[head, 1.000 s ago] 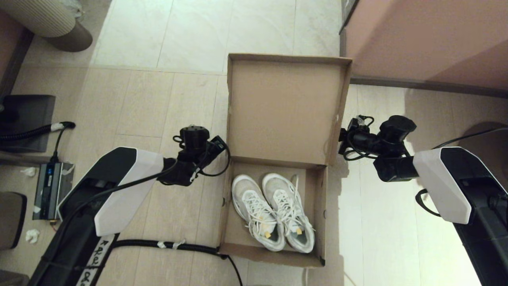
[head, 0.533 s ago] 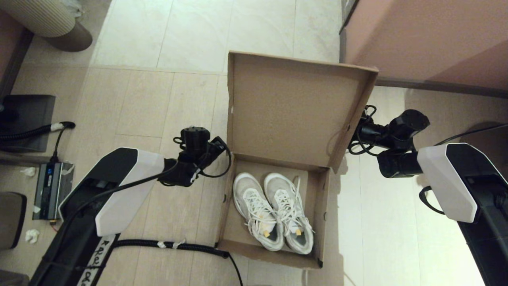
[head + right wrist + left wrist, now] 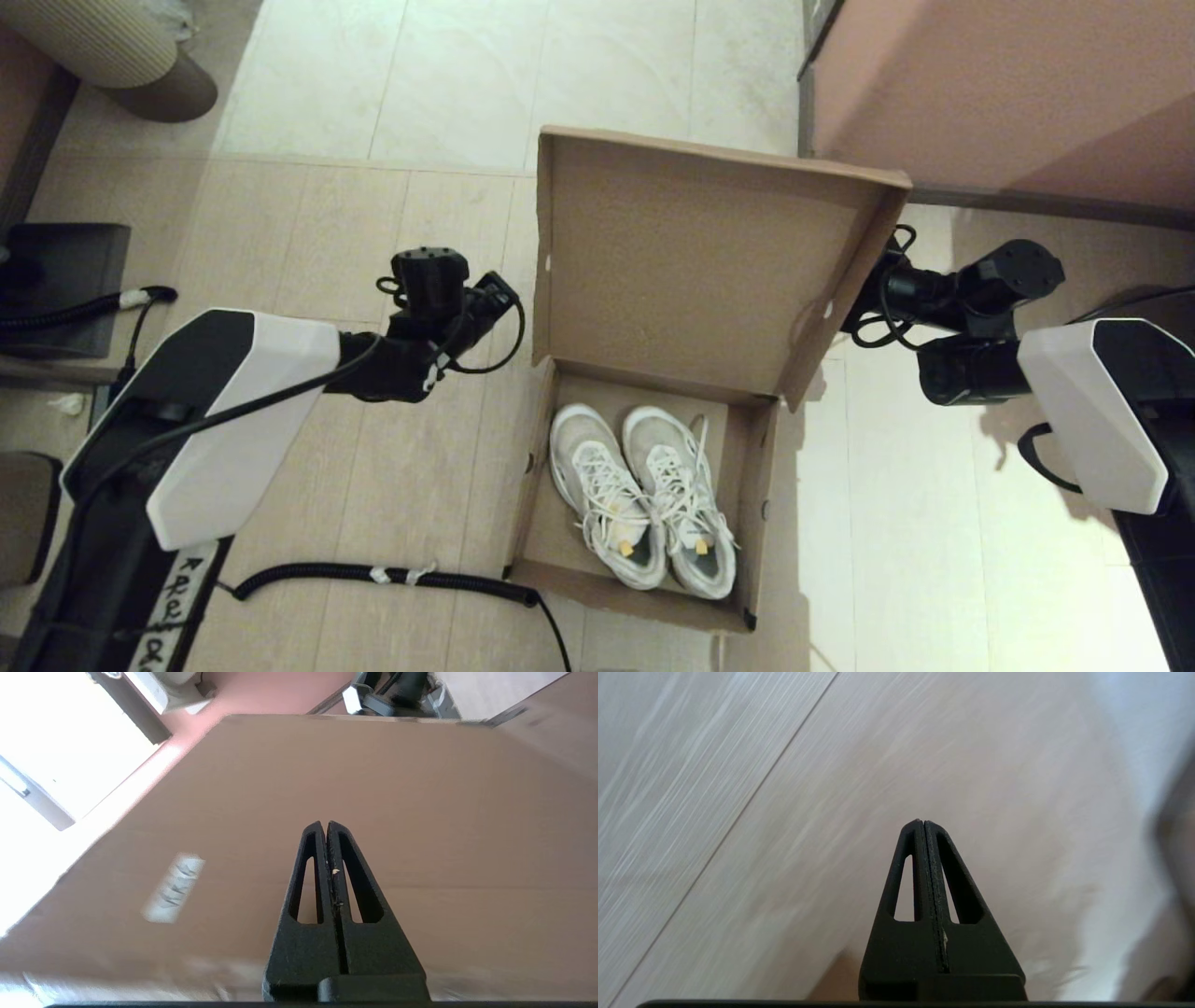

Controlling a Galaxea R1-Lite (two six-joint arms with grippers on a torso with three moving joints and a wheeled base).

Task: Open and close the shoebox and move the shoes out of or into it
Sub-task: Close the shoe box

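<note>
Since the earlier frame, the shoebox (image 3: pixel 653 373) at frame centre, holding the shoes (image 3: pixel 644 499), is having its light, flexible lid tipped forward by the empty pinched-together right gripper (image 3: pixel 327 826) pushing its outer face, best near the free edge, while the left gripper (image 3: pixel 923 823), likewise closed and empty, is retreating at left.

The shoebox (image 3: pixel 644 569) sits on the floor (image 3: pixel 392 233) at the centre of the frame, its lid (image 3: pixel 691 271) tilted up and leaning toward the right. The shoes (image 3: pixel 644 499) lie side by side inside, toes toward the top of the frame. The right tool (image 3: pixel 864 303) is at the lid's right edge, behind it. The left tool (image 3: pixel 495 299) hovers left of the box, apart from it. A pinkish wall (image 3: pixel 1008 84) fills the upper right.
</note>
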